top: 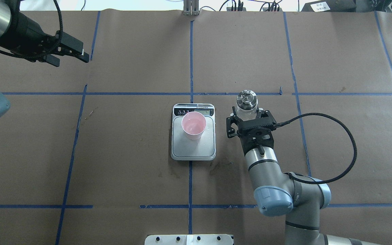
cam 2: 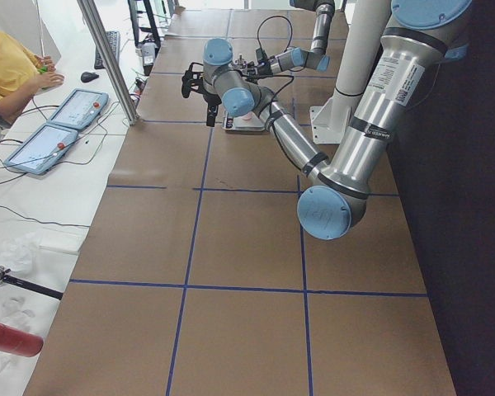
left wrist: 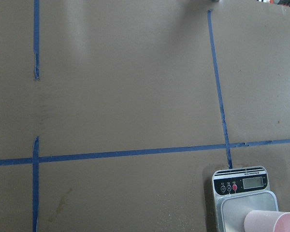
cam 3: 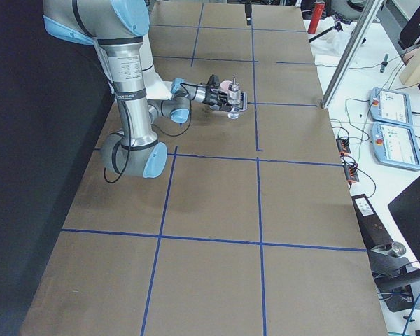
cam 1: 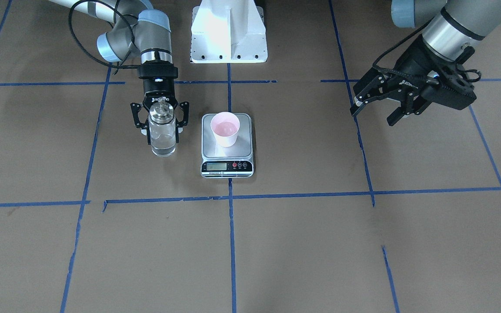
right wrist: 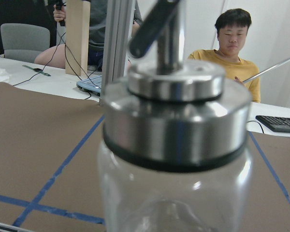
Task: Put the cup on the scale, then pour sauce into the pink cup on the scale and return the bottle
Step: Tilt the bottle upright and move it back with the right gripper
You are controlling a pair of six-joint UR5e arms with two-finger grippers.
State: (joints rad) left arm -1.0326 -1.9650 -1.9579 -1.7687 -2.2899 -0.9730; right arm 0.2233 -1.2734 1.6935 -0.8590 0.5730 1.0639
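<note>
Centrally, seen from overhead, the scale (top: 193, 151) is sitting on the brown table (top: 131, 153) with the pink cup (top: 193, 125) standing upright on its steel plate. Just beside the scale at its 3 o'clock, the glass bottle (top: 247, 101) is being held upright by the right tool (cam 1: 162, 138), one finger pressing each side (metal cap pointing up). Well away at 10 o'clock, the left tool (top: 71, 61) is hovering with fingers spread apart, holding nothing.

Clear glass bottle (right wrist: 176, 198) v. close, centre fg, shiny metal collar (right wrist: 176, 128) w/ spout (right wrist: 157, 26) angled down-left, brown surface (right wrist: 34, 135) w/ blue tape lines (right wrist: 63, 166) behind, person in yellow shirt (right wrist: 232, 46) bkgd right, keyboard (right wrist: 280, 123) at right edge.
</note>
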